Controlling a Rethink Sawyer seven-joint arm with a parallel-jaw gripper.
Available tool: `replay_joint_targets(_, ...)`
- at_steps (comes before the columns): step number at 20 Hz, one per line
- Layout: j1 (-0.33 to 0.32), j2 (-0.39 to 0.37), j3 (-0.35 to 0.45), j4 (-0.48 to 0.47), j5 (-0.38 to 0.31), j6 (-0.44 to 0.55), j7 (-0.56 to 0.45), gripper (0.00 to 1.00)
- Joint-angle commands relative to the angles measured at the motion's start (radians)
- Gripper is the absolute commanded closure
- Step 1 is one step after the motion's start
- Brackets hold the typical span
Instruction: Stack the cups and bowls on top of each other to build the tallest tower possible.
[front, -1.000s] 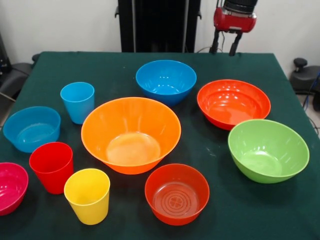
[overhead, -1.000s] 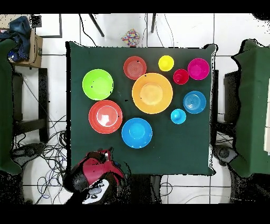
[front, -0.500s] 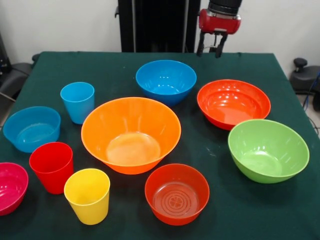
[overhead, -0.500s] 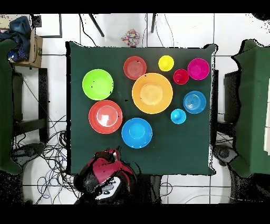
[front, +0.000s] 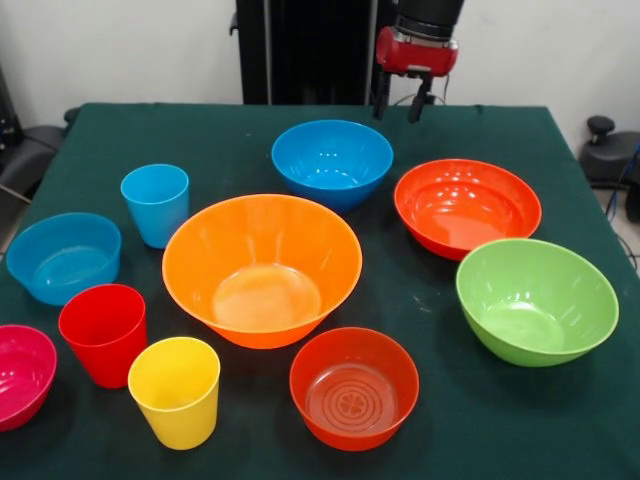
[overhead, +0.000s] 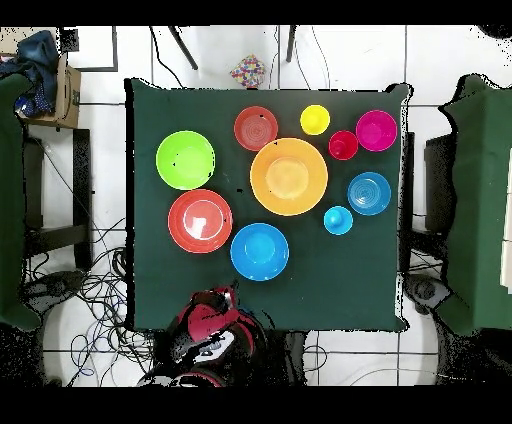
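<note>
All pieces stand apart on the green table; nothing is stacked. The large pale orange bowl (front: 262, 268) (overhead: 288, 176) sits in the middle. Around it stand the blue bowl (front: 332, 162), a large red-orange bowl (front: 467, 206), the lime green bowl (front: 536, 299), a small red-orange bowl (front: 353, 386), the small light blue bowl (front: 63, 256) and the magenta-pink bowl (front: 22, 374). The light blue cup (front: 156, 203), red cup (front: 103, 332) and yellow cup (front: 175, 390) stand at the left. My gripper (front: 398, 103) (overhead: 217, 293) hangs open and empty over the table's far edge, behind the blue bowl.
The black pedestal (front: 305, 50) stands behind the table. In the overhead view a cardboard box (overhead: 65, 90) sits on the floor at the upper left, cables (overhead: 90, 290) lie beside the table, and green tables (overhead: 480, 200) flank both sides.
My gripper has moved left along the table's far edge in the front view, from behind the large red-orange bowl toward the blue bowl. No cup or bowl has moved.
</note>
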Motion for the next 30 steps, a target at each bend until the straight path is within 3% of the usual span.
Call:
replay_joint_targets(1, 0.033, 0.101, 0.029, -0.044, -0.019, -0.075, 0.119, 0.0)
replay_joint_targets(11, 0.071, 0.203, -0.007, -0.083, 0.008, -0.141, 0.119, 0.0)
replay_joint_targets(30, 0.095, 0.24, -0.029, -0.112, 0.021, -0.154, 0.122, 0.0)
